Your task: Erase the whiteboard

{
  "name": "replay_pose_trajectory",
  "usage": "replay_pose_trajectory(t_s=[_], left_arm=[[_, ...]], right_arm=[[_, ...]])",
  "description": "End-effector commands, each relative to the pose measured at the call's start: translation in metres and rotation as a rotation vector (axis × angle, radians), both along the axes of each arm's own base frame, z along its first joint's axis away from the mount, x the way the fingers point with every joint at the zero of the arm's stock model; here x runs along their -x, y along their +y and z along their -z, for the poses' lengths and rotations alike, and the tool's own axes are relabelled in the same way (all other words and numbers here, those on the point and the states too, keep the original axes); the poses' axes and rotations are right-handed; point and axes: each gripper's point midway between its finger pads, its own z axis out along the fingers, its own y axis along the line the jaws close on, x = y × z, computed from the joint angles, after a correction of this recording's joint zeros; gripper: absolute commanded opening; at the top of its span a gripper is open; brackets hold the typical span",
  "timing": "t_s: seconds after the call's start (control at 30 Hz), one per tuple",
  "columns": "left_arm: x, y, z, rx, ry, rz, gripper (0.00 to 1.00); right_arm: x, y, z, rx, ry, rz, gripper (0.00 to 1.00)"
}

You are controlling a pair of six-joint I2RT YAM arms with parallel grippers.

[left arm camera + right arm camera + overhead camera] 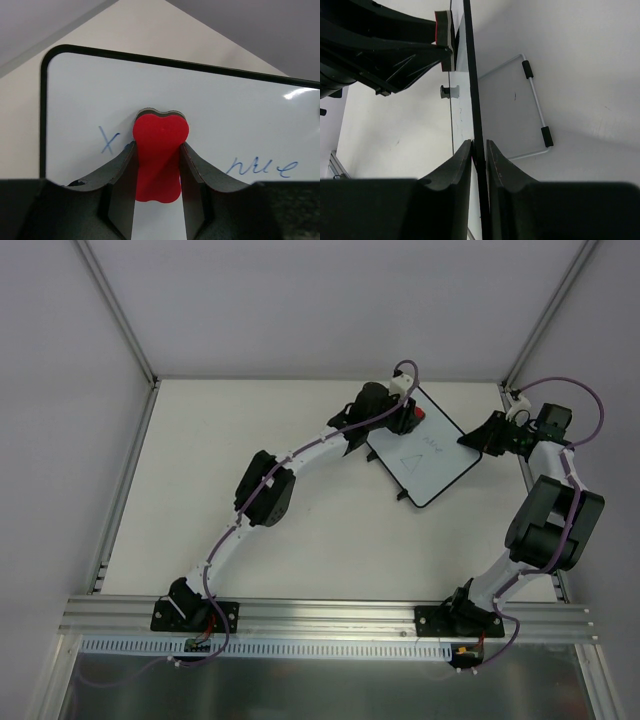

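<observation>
White table (330, 540); pale grey walls (300, 300); aluminium rail (330, 612) along near edge.

Open table (220, 440) left of the whiteboard (425, 465); left arm (262, 488) over its far corner.

We see two arms of white links and bulky black joints, the left arm (265, 490) at lower left of the overhead view, the right arm (550, 525) at lower right. A purple cable (571, 490) runs along each. The left gripper (158, 146) has matte black, curved fingers (120, 190).
</observation>
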Motion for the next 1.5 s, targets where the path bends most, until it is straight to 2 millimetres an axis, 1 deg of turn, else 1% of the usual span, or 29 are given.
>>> replay_pose_trajectory(t_s=[0.0,0.17,0.23,0.3,0.37,0.4,0.43,0.47,0.5,0.53,0.57,0.6,0.63,0.67,0.77,0.83,0.9,1.03,1.07,1.1,1.13,1.17,1.2,1.27,1.3,1.33,1.4,1.43,1.47], left_arm=[[0.039,-0.033,-0.009,0.053,0.017,0.137,0.13],[0.061,-0.045,-0.007,0.065,0.059,0.187,0.13],[0.073,-0.052,-0.005,0.07,0.082,0.21,0.13],[0.075,-0.052,-0.002,0.073,0.11,0.194,0.12],[0.066,-0.045,-0.002,0.077,0.133,0.139,0.12],[0.062,-0.04,0.003,0.074,0.154,0.11,0.11],[0.047,-0.028,-0.004,0.098,0.181,0.039,0.1],[0.039,-0.02,-0.003,0.102,0.195,0.001,0.09],[0.035,-0.012,0.004,0.093,0.216,-0.032,0.09],[0.023,0.001,-0.003,0.097,0.207,-0.073,0.09],[0.014,0.011,-0.002,0.089,0.199,-0.124,0.09],[0.009,0.019,0.003,0.077,0.208,-0.15,0.09],[0.005,0.026,-0.001,0.085,0.22,-0.174,0.09],[-0.005,0.036,0.001,0.084,0.232,-0.203,0.09],[-0.016,0.052,0.011,0.068,0.265,-0.25,0.09],[-0.019,0.056,0.016,0.06,0.273,-0.262,0.09],[-0.02,0.057,0.019,0.058,0.277,-0.27,0.09],[-0.016,0.051,0.023,0.071,0.302,-0.254,0.09],[-0.016,0.049,0.021,0.071,0.295,-0.249,0.09],[-0.017,0.046,0.015,0.079,0.278,-0.247,0.09],[-0.018,0.043,0.016,0.079,0.274,-0.242,0.09],[-0.019,0.041,0.013,0.087,0.272,-0.243,0.09],[-0.023,0.039,0.003,0.106,0.259,-0.245,0.09],[-0.029,0.038,0.002,0.113,0.245,-0.256,0.1],[-0.032,0.035,-0.008,0.13,0.228,-0.25,0.09],[-0.033,0.034,-0.005,0.131,0.23,-0.247,0.09],[-0.03,0.026,-0.013,0.151,0.228,-0.211,0.09],[-0.027,0.022,-0.008,0.144,0.228,-0.194,0.09],[-0.021,0.015,-0.008,0.141,0.222,-0.169,0.09]], right_arm=[[-0.002,-0.006,0.01,0.057,-0.005,0.001,0.1],[0.003,-0.003,0.017,0.058,0.001,-0.014,0.08],[0.004,-0.003,0.018,0.058,0.003,-0.015,0.08],[0.004,-0.003,0.018,0.059,0.003,-0.014,0.08],[0.004,-0.004,0.017,0.06,0.001,-0.013,0.08],[0.004,-0.003,0.017,0.061,-0.001,-0.014,0.08],[0.005,-0.004,0.017,0.061,0.001,-0.012,0.08],[0.005,-0.003,0.017,0.063,0.0,-0.012,0.08],[0.005,-0.003,0.018,0.065,0.001,-0.012,0.08],[0.006,-0.003,0.018,0.063,0.002,-0.011,0.08],[0.006,-0.003,0.019,0.062,0.005,-0.013,0.08],[0.007,-0.003,0.019,0.061,0.005,-0.012,0.08],[0.007,-0.002,0.018,0.06,0.004,-0.013,0.08],[0.007,-0.002,0.019,0.061,0.003,-0.014,0.08],[0.006,-0.002,0.017,0.059,0.0,-0.015,0.08],[0.006,-0.003,0.016,0.063,-0.002,-0.012,0.08],[0.007,-0.003,0.016,0.064,-0.001,-0.011,0.08],[0.008,-0.002,0.018,0.06,0.004,-0.013,0.08],[0.008,-0.001,0.018,0.058,0.005,-0.014,0.08],[0.008,-0.001,0.018,0.058,0.003,-0.015,0.08],[0.009,-0.001,0.019,0.059,0.005,-0.015,0.08],[0.008,-0.002,0.018,0.062,0.002,-0.015,0.08],[0.009,-0.002,0.019,0.063,0.004,-0.012,0.08],[0.009,-0.002,0.017,0.065,0.0,-0.012,0.08],[0.008,-0.002,0.018,0.066,0.0,-0.013,0.08],[0.008,-0.002,0.016,0.069,-0.003,-0.012,0.08],[0.008,-0.003,0.015,0.071,-0.004,-0.01,0.08],[0.008,-0.003,0.014,0.073,-0.006,-0.008,0.08],[0.007,-0.003,0.014,0.072,-0.007,-0.007,0.08]])
